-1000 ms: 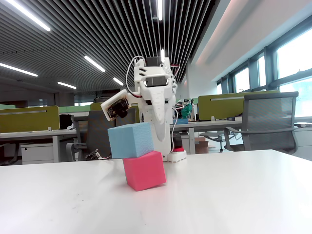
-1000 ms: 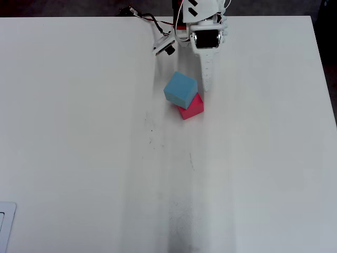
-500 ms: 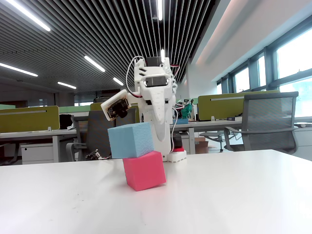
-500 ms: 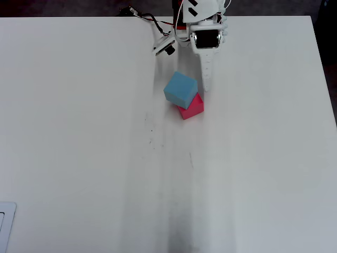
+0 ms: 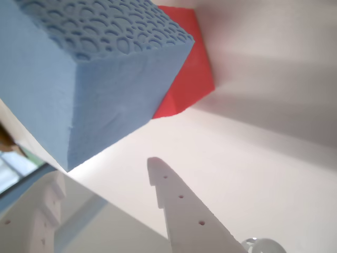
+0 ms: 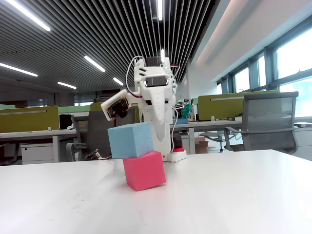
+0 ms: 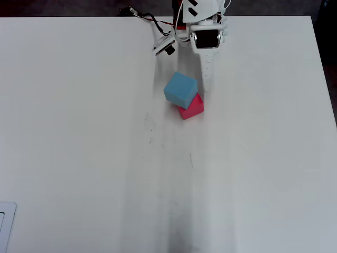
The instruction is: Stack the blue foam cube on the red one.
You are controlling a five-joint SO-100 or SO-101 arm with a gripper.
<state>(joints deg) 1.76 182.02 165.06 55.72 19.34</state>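
Note:
The blue foam cube [image 7: 180, 88] rests on the red one [image 7: 194, 108], shifted off-centre so that it overhangs toward the upper left in the overhead view. The fixed view shows the blue foam cube [image 6: 130, 140] slightly tilted, overhanging the left side of the red one [image 6: 144, 170]. My gripper [image 7: 182, 71] is open wide just behind the stack. Its long white finger [image 7: 206, 76] points down beside the cubes, and the other jaw is splayed out to the left. In the wrist view both fingertips [image 5: 158, 174] are clear of the blue foam cube [image 5: 95, 68], with nothing between them.
The arm's base [image 7: 197, 10] and its cables [image 7: 145, 18] sit at the far edge of the white table [image 7: 79, 132]. A small white object [image 7: 4, 226] lies at the table's near left corner. Office chairs [image 6: 268, 119] stand beyond the table.

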